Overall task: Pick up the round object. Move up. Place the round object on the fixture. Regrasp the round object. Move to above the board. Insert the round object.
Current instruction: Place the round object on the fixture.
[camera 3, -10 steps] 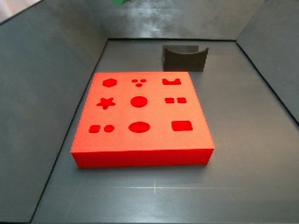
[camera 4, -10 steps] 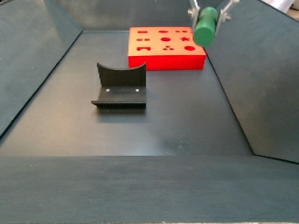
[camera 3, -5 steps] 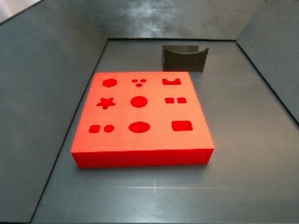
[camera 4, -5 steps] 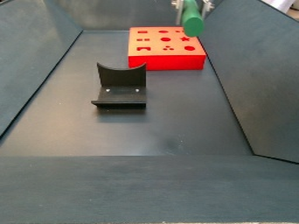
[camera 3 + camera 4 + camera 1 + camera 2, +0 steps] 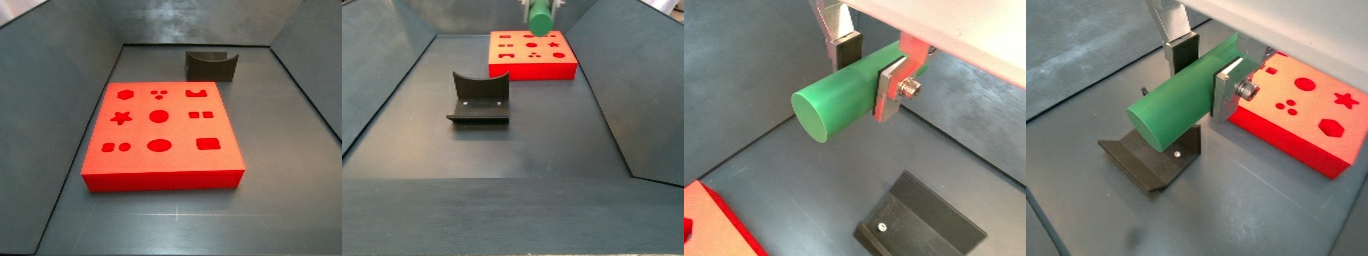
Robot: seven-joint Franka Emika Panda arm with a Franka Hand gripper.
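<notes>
My gripper (image 5: 869, 62) (image 5: 1204, 72) is shut on the round object (image 5: 842, 94) (image 5: 1176, 100), a smooth green peg clamped crosswise between the fingers. In a side view the peg (image 5: 540, 18) hangs high in the air over the floor between the red board (image 5: 529, 54) and the dark fixture, with only the fingers' lower ends showing at the frame's edge. The board (image 5: 163, 134) (image 5: 1305, 110) lies flat with several shaped cutouts. The dark fixture (image 5: 478, 98) (image 5: 213, 65) (image 5: 1146, 164) (image 5: 921, 229) stands on the floor with nothing on it. In one side view the gripper is out of sight.
Grey sloping walls (image 5: 616, 80) enclose the dark floor (image 5: 502, 150) on all sides. The fixture stands apart from the board, nearer one end of the enclosure.
The gripper with the green peg has moved leftward in a side view, from beside the board's right edge to over the floor between board and fixture. Board and fixture have not moved.
</notes>
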